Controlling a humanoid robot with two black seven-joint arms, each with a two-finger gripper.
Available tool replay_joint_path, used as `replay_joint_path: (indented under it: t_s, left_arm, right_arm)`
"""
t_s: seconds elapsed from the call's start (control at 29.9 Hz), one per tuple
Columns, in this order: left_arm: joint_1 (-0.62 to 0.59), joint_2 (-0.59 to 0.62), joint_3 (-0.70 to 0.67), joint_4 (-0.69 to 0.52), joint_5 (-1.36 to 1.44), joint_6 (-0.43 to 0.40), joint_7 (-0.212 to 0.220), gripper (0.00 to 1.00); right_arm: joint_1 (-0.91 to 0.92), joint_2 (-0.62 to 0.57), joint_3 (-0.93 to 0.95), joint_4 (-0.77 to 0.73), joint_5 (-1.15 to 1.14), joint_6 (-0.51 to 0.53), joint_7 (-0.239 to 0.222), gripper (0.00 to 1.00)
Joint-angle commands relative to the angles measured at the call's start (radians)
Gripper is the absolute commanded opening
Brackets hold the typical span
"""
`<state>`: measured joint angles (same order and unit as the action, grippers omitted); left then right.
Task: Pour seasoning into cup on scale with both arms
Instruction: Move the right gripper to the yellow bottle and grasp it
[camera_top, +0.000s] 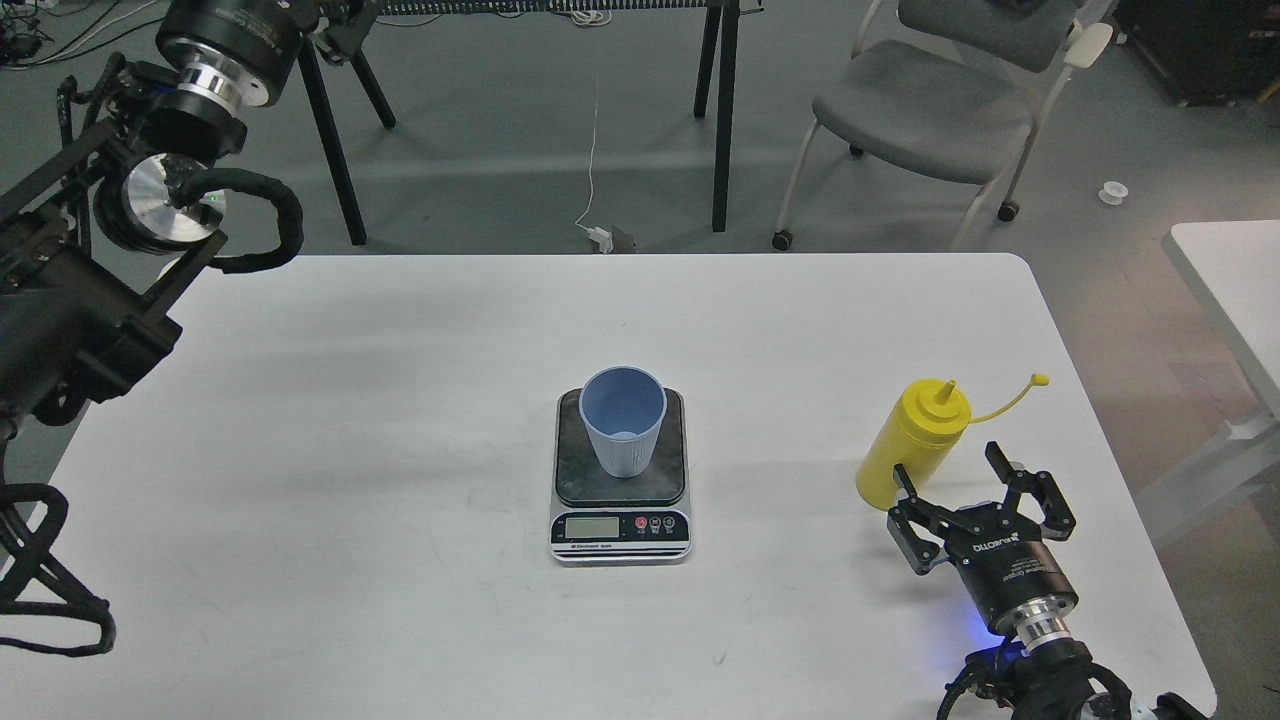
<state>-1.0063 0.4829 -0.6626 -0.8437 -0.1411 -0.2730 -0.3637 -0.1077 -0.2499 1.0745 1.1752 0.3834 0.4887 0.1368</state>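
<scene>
The yellow squeeze bottle stands on the right side of the white table, its cap hanging out to the right on its tether. The light blue cup stands upright on the dark plate of the scale at the table's middle. My right gripper is open and empty, its left finger just in front of the bottle's base, the other off to the right of the bottle. My left gripper is high at the far left over the floor, cut by the top edge; its fingers cannot be told apart.
A grey chair and black table legs stand on the floor behind the table. A second white table is at the right. The table's right edge runs close past the bottle and my right arm.
</scene>
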Motion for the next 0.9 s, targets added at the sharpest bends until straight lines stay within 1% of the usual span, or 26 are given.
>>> replay_joint_path:
  t_s: [0.0, 0.4, 0.6, 0.63, 0.67, 0.8, 0.87]
  left_arm:
    - [0.005, 0.005, -0.002, 0.000, 0.000, 0.000, 0.002, 0.99]
    - [0.009, 0.008, -0.002, 0.000, 0.000, -0.002, 0.000, 1.00]
    - [0.009, 0.008, -0.002, 0.002, 0.000, -0.002, 0.000, 0.99]
    - [0.009, 0.008, -0.002, 0.002, 0.000, -0.002, 0.002, 1.00]
    - [0.009, 0.006, -0.002, 0.002, 0.000, -0.002, 0.000, 0.99]
    - [0.008, 0.008, -0.002, 0.002, 0.000, 0.000, 0.000, 1.00]
    - [0.009, 0.009, 0.000, 0.000, 0.000, -0.002, 0.000, 0.99]
  right_arm:
    - [0.031, 0.014, -0.005, -0.025, 0.000, 0.000, 0.001, 0.99]
    - [0.089, 0.072, -0.024, -0.072, 0.000, 0.000, 0.004, 0.98]
    - [0.125, 0.072, -0.028, -0.075, -0.003, 0.000, 0.033, 0.90]
    - [0.125, 0.072, -0.028, -0.074, -0.005, 0.000, 0.038, 0.87]
    - [0.126, 0.072, -0.028, -0.074, -0.011, 0.000, 0.043, 0.82]
    - [0.134, 0.072, -0.028, -0.077, -0.031, 0.000, 0.046, 0.58]
    - [0.143, 0.072, -0.028, -0.077, -0.031, 0.000, 0.052, 0.53]
